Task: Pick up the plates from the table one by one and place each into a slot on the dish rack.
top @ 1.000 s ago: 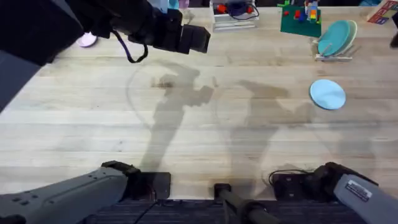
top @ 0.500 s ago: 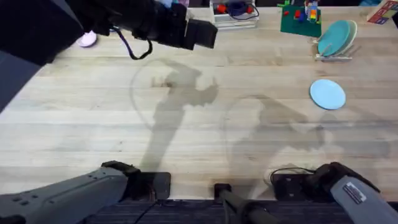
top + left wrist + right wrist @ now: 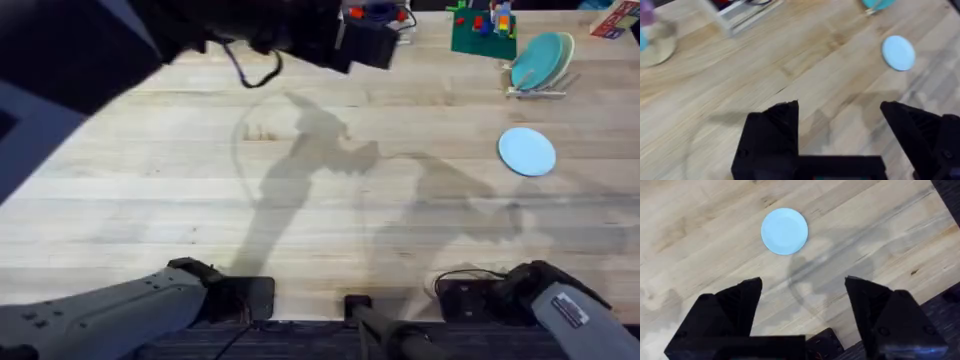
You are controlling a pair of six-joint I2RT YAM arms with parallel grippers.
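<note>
A light blue plate [image 3: 527,151] lies flat on the table [image 3: 330,210] at the right, with nothing touching it. Just beyond it stands the small wooden dish rack [image 3: 538,90], holding a pale yellow plate [image 3: 567,48] upright behind a larger teal plate [image 3: 536,60]. My left gripper [image 3: 368,46] hangs high over the table's far edge near the middle. Its own view shows it open [image 3: 839,105] and holding nothing, the blue plate [image 3: 898,52] far off. My right gripper [image 3: 804,280] is open and holds nothing, well above the table, with the blue plate [image 3: 784,231] ahead of it.
A white wire tray [image 3: 375,22] with small items sits at the far edge under the left arm. A green block board [image 3: 483,32] lies to its right, beside the rack. A round disc [image 3: 655,44] sits far left in the left wrist view.
The left arm has swung to the right along the table's far edge, from just left of the middle toward the white tray. The blue plate and the rack have not moved.
</note>
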